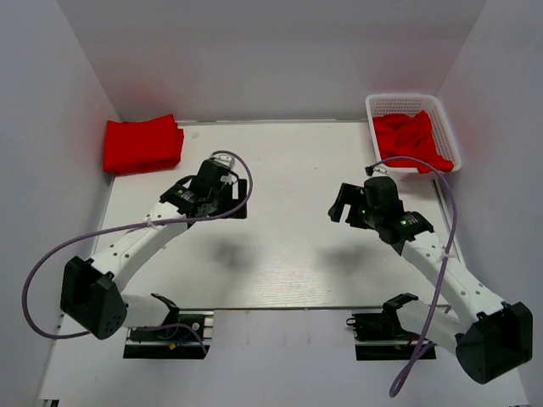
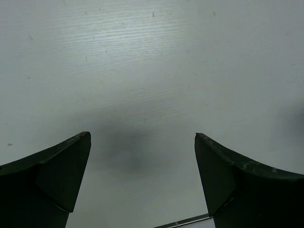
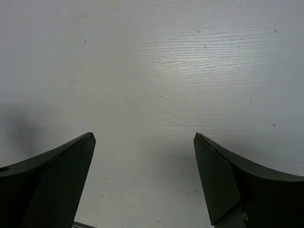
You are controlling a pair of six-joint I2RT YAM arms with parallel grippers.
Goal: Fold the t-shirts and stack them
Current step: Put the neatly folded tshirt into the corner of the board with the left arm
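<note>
- left gripper (image 2: 142, 137), right gripper (image 3: 145, 137): jaws wide, empty, over bare table (image 1: 288, 170)
- folded t-shirts (image 1: 142, 146) far-left corner; crumpled t-shirts (image 1: 411, 140) in basket (image 1: 447, 127)
- next pick, probably: right gripper pinches one top layer only, lifts clear of the rim

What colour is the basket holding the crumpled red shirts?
White. The basket shows best in the top external view, at the far right.

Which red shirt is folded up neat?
The folded shirt in the far left corner of the table, a flat tidy block. The other red shirts lie crumpled in the white basket.
</note>
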